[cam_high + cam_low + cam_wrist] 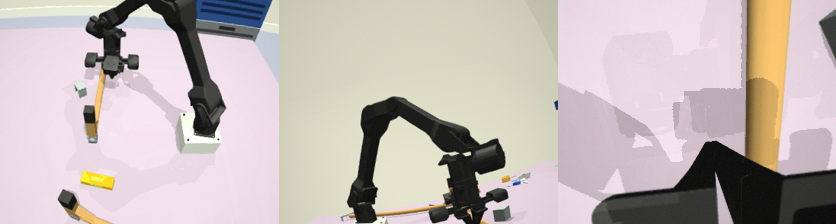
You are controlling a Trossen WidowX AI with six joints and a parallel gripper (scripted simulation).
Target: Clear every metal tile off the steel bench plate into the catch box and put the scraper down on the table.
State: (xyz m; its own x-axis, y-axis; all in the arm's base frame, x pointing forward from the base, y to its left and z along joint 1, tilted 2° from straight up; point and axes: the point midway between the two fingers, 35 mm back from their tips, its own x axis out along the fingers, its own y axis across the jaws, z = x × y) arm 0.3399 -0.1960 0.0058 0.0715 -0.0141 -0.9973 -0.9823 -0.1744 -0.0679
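Observation:
A long wooden-handled tool (99, 95) (768, 45) with a black block and a small metal end lies in the middle left of the top view. A second such tool (81, 214) is partly cut off at the bottom. I cannot tell which is the scraper. My gripper (111, 76) (713, 143) is shut and empty, its fingertips together above the table, beside the first tool's handle in the wrist view. No steel bench plate, metal tiles or catch box can be made out for certain.
A small grey cube (80, 89) (501, 213) lies near the first tool. A yellow block (97, 180) lies between the two tools. Small orange (505, 178) and blue (516, 183) pieces lie at the right. A blue cabinet (232, 13) stands behind the arm's white base (198, 148).

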